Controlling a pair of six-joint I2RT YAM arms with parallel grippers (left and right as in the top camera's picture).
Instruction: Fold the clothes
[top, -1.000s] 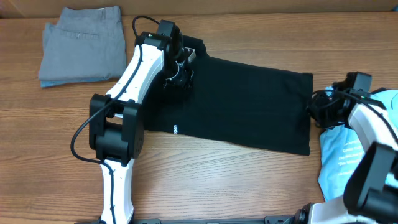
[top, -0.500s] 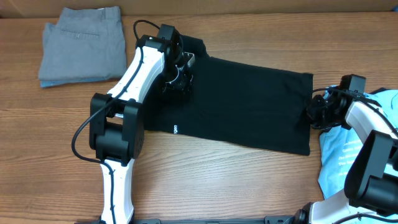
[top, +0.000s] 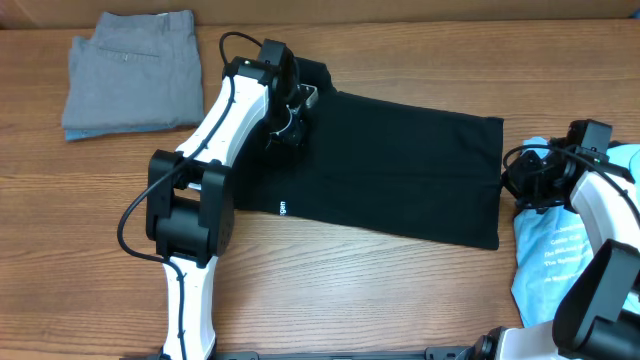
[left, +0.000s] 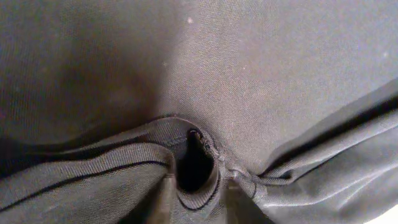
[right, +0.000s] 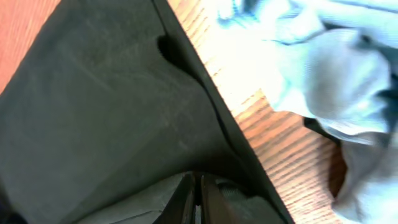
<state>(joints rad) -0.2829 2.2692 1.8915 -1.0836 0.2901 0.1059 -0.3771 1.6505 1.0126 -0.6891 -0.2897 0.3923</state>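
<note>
The black shirt (top: 400, 170) lies spread flat across the middle of the table. My left gripper (top: 290, 125) is at its collar end, top left. In the left wrist view, the ribbed collar (left: 199, 162) is bunched between the fingers of my left gripper (left: 199, 202), which is still closing on it. My right gripper (top: 510, 180) is at the shirt's right hem. Seen from the right wrist, the right gripper (right: 199, 190) has its fingers pressed together, with black shirt (right: 93, 112) fabric puckered around them. A light blue tee (top: 555, 250) lies crumpled at the right edge, and the same tee (right: 336, 81) shows just beyond the hem.
Folded grey trousers (top: 130, 70) sit at the back left corner. Bare wooden table (top: 400, 290) runs along the front, below the shirt. A narrow strip of wood (right: 280, 143) separates the shirt's hem from the blue tee.
My left gripper's fingers have closed in on the collar. My right gripper has shut at the hem and shifted slightly to the right. The shirt's outline looks the same.
</note>
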